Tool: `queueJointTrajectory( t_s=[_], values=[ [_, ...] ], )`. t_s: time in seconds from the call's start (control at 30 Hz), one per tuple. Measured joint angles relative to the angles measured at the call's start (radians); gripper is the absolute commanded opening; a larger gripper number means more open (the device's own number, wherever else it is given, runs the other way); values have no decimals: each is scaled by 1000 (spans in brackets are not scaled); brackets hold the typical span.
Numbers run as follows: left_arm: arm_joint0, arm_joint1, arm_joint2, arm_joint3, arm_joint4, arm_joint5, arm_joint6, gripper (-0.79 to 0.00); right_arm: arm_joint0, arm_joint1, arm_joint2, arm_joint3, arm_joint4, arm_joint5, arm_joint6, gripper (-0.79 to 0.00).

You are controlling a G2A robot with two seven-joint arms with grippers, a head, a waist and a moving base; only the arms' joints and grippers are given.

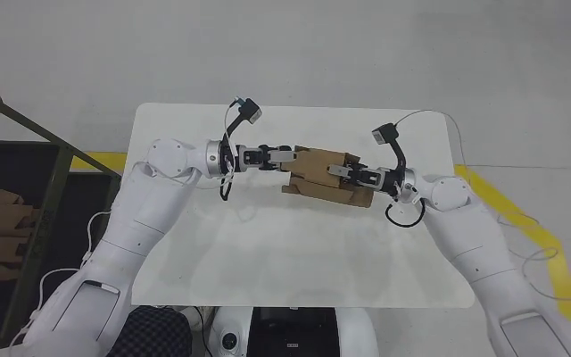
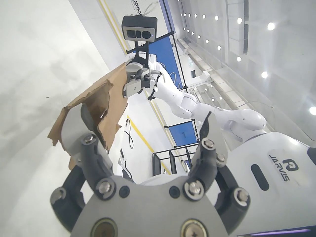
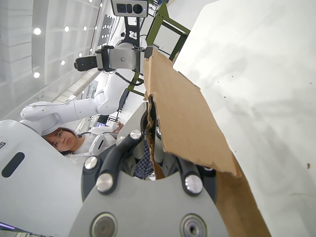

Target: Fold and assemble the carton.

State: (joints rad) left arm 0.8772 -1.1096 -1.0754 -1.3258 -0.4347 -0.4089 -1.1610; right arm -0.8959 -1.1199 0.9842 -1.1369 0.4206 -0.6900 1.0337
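Note:
A brown carton (image 1: 312,166), partly folded with torn edges, is held well above the middle of the white table (image 1: 268,259) between both arms. My left gripper (image 1: 284,158) is open at the carton's left end. In the left wrist view one finger (image 2: 85,114) sits under a raised flap of the carton (image 2: 116,104) and the other finger (image 2: 209,124) stands free in the air. My right gripper (image 1: 342,171) is shut on the carton's opposite end. Its fingers pinch a ragged wall of the carton (image 3: 177,114) in the right wrist view, where my left gripper is half hidden behind the cardboard.
A dark rack (image 1: 18,214) holding more cardboard stands left of the table. Bare table surface (image 1: 294,268) lies in front of the carton and behind it. Yellow floor tape (image 1: 500,201) runs past the table's right side.

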Motion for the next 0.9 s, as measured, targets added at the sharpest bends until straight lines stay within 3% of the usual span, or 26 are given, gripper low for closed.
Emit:
queueJointTrajectory(
  t_s=[0.4, 0.9],
  values=[
    [-3, -8, 24, -58, -44, -1, -19, 0, -7, -9, -14, 5, -45, 9, -45, -785],
    [-56, -36, 111, -4, 23, -12, 17, 0, -19, -16, -22, -33, -70, 11, -62, -785]
  ],
)
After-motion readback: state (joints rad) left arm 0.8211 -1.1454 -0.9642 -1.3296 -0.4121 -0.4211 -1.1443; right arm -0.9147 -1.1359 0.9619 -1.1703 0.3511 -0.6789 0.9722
